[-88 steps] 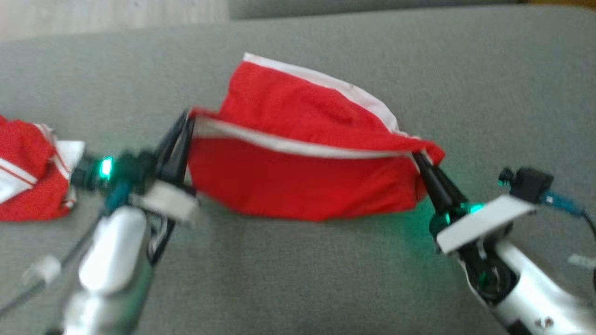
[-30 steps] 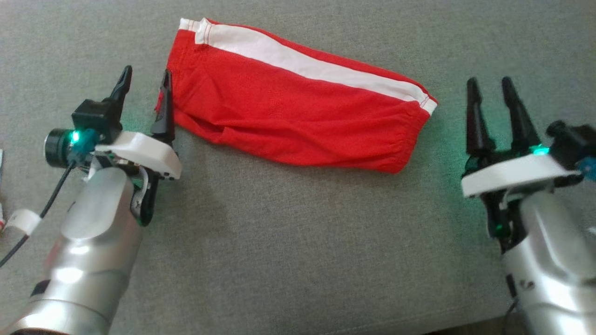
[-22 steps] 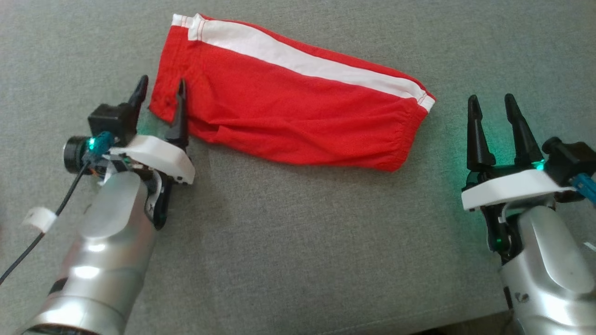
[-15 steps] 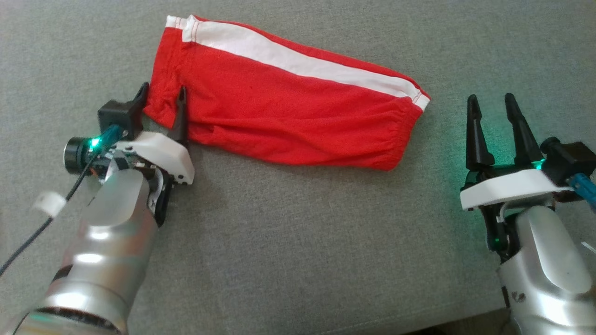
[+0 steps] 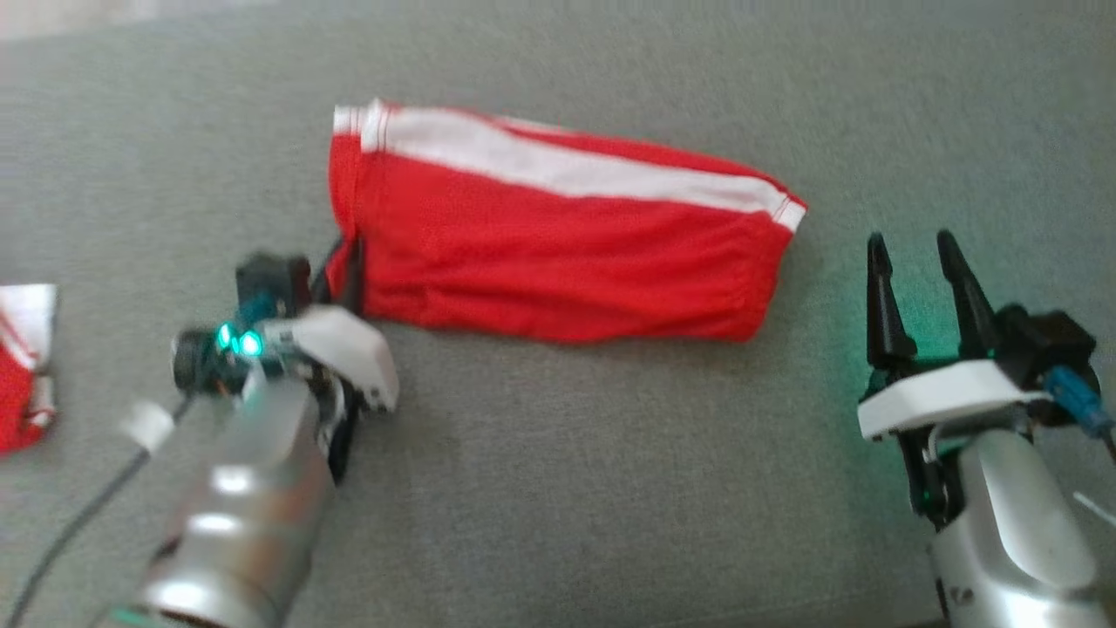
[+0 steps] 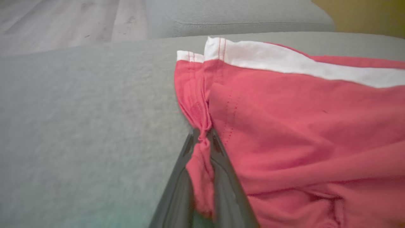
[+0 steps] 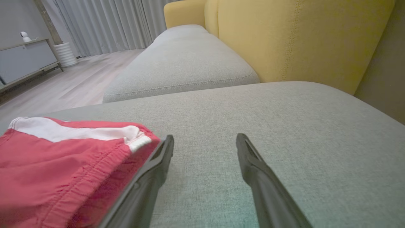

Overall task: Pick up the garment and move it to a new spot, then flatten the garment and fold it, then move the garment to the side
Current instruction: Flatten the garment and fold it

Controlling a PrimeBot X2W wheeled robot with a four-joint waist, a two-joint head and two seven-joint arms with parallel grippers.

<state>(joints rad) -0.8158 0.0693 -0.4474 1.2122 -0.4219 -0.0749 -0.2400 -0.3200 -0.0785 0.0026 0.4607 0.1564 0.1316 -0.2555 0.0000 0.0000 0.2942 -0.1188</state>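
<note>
Left gripper [image 6: 202, 137] pinches the hem corner of one pair of soft red shorts [image 5: 558, 262] on a grey woven sofa cushion [image 5: 558, 506]; right gripper [image 5: 911, 253] stands spread, empty, just beside them. Shorts lie upper centre, lengthwise left-right, elastic waistband rightward, white stripe along the far edge. Another red-and-white garment [image 5: 22, 366] lies far left.

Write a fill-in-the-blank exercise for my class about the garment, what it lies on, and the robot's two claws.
1. The garment is red with a ____ stripe.
2. It lies on a ____ cushion.
3. The left claw is shut on the garment's corner, while the right claw is ____.

Missing words: white; grey; open.
</note>
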